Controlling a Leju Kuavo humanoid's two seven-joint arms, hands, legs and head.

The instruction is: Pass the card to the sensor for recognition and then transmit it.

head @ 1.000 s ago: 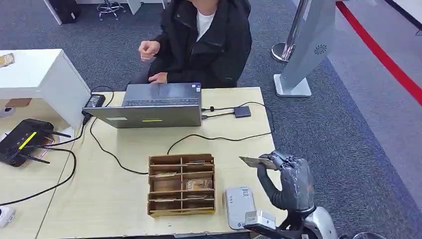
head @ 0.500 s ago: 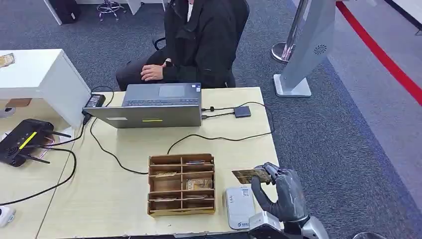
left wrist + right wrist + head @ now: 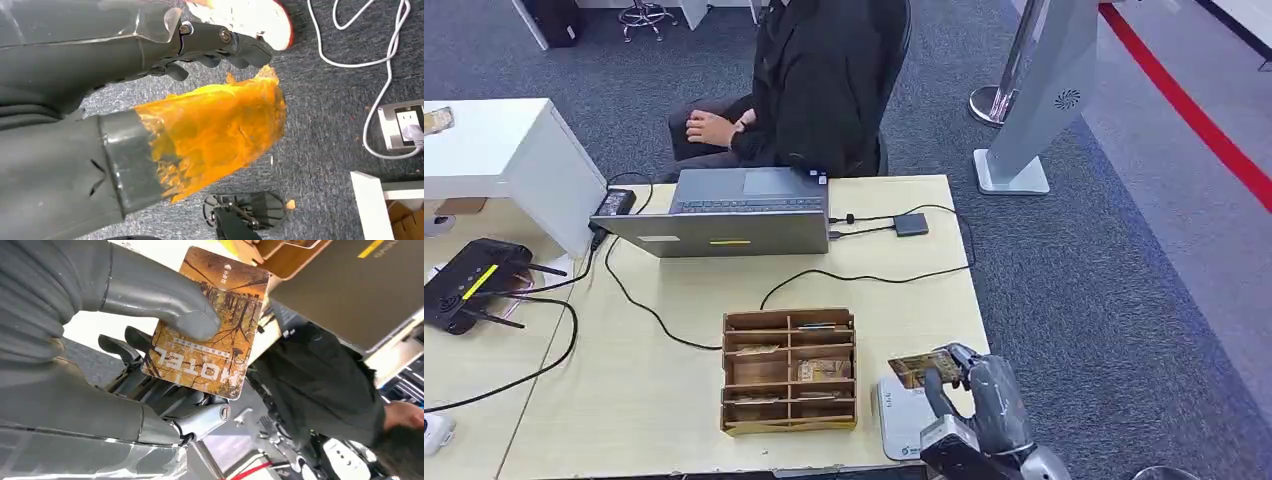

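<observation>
The right hand (image 3: 984, 395) holds the card (image 3: 921, 367) between its thumb and fingers. The card is brown and orange, with trees and the word HOTEL on it. It is held tilted, well above the far end of the white sensor (image 3: 902, 418). The card does not touch the sensor. The sensor lies on the table (image 3: 674, 400), just beside the brown box (image 3: 789, 371) with small slots.

A person (image 3: 814, 85) in a black coat sits at the far side of the table, behind a grey laptop (image 3: 729, 213). Black wires (image 3: 864, 275) run across the table.

The left hand (image 3: 220, 42) hangs over a grey carpet (image 3: 330, 125). Its fingers are open, and I see nothing in them. An orange wrap (image 3: 215, 132) covers part of it.
</observation>
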